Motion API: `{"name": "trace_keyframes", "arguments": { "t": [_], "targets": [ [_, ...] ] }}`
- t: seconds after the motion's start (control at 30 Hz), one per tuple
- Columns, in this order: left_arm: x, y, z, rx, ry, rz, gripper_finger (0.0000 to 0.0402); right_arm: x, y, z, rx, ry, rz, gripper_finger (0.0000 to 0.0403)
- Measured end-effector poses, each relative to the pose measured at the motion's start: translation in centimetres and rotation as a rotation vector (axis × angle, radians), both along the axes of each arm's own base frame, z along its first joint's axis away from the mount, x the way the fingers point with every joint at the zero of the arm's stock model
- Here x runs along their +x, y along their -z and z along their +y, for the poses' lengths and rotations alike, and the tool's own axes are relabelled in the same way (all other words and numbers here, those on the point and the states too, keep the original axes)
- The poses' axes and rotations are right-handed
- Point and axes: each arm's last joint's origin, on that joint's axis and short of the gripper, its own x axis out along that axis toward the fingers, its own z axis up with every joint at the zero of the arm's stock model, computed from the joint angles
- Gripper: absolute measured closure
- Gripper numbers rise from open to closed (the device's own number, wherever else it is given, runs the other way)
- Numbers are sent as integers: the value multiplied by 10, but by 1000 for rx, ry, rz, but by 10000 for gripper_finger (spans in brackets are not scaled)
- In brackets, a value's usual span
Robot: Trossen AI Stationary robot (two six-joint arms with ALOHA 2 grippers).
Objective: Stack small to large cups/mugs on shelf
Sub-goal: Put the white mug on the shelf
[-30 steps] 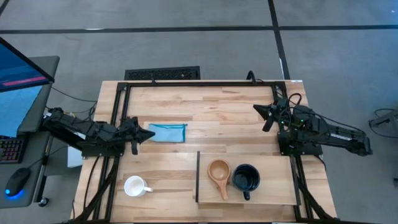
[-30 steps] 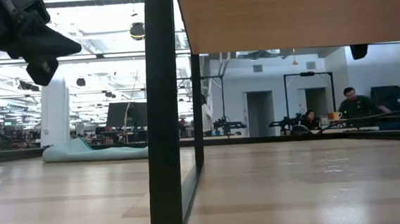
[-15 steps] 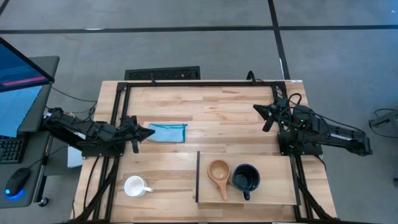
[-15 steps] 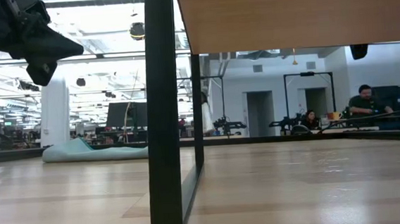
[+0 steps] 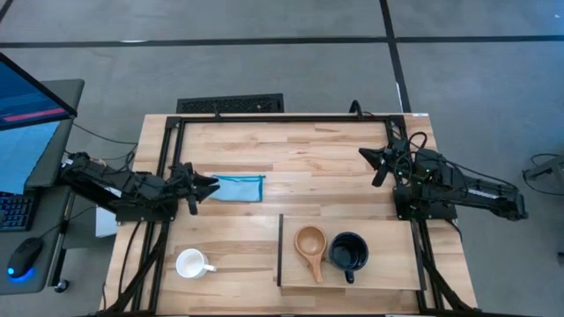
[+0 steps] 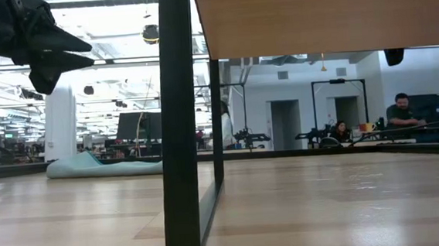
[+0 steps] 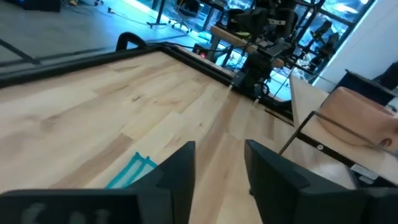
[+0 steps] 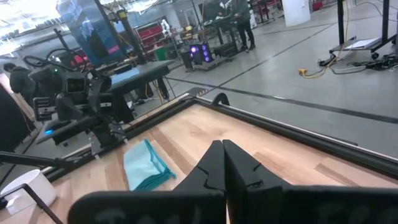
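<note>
Seen from above and reading left to right, the left claw (image 5: 204,186) hung at about nine o'clock over the surface (image 5: 308,150), its two fingers parted with a clear gap between them and nothing held. Its tips were just beside the near edge of a blue cloth (image 5: 238,188), which lay flat.

Below it, toward seven o'clock, the white mug (image 5: 190,263) stood alone on the planks, well apart from the shelf (image 5: 388,264). It looked upright, handle pointing toward three o'clock.

The shelf, a pale board with a dark strip along its left edge, sat at about five o'clock. On it the wooden cup (image 5: 310,245) and the black mug (image 5: 349,252) stood side by side, touching or nearly so, each with its handle toward six o'clock.

Farther right, at about three o'clock, the right claw (image 5: 377,163) waited with its fingers pressed together, empty.

To my eye the job was only just starting: two cups were on the shelf, the white one was not, and nothing was yet nested or stacked. The left arm seemed best placed to fetch it.
</note>
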Motion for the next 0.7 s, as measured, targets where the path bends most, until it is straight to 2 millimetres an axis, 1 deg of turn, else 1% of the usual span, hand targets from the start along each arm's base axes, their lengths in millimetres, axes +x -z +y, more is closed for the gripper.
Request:
{"name": "trace_keyframes", "arguments": {
  "t": [0.1,0.2,0.3,0.37,0.5,0.7],
  "targets": [
    [1,-2,-1,-42,40,-21,263,0,0,0,0,4,0,392],
    [1,-6,-4,-18,155,-39,262,0,0,0,0,6,0,392],
    [0,-18,-5,-22,197,-51,262,0,0,0,0,7,0,392],
    [0,-25,-6,1,219,-28,262,0,0,0,0,7,0,392],
    [-5,-44,-6,20,249,85,262,0,0,0,0,7,0,392],
    [-11,-79,-9,-14,307,360,262,0,0,0,0,8,0,392]
  ]
}}
